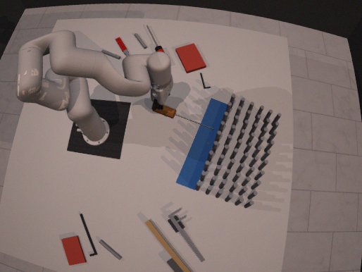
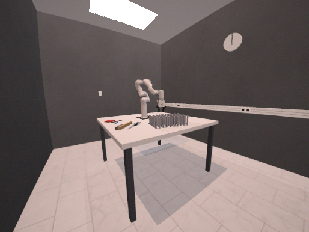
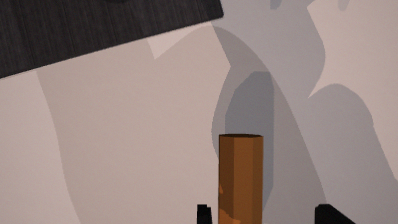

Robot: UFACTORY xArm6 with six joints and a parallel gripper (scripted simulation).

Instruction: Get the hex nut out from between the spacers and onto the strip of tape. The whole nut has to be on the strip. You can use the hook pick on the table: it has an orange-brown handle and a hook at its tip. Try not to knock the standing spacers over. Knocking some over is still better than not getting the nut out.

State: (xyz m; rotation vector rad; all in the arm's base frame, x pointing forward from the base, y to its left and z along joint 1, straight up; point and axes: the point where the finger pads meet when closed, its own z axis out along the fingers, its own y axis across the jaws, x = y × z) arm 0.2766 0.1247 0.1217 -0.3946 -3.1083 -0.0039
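The hook pick lies on the table, its orange-brown handle (image 1: 165, 111) left of the blue tape strip (image 1: 203, 144). Its thin shaft (image 1: 194, 122) crosses the strip, and the tip reaches the first row of dark upright spacers (image 1: 239, 151). My gripper (image 1: 157, 105) hangs above the handle's rear end, open and empty. In the wrist view, the handle (image 3: 240, 177) lies on the table between my two fingertips, with a clear gap on each side. I cannot see the hex nut among the spacers. The exterior view shows the gripper (image 2: 160, 107) above the table, behind the spacers (image 2: 168, 120).
The arm's black base plate (image 1: 98, 128) is to the left. A red block (image 1: 190, 57), a small black L-key (image 1: 204, 81) and several tools lie at the back. A ruler (image 1: 167, 244), calipers (image 1: 184, 234), another red block (image 1: 73, 249) and a long L-key (image 1: 88, 235) lie at the front.
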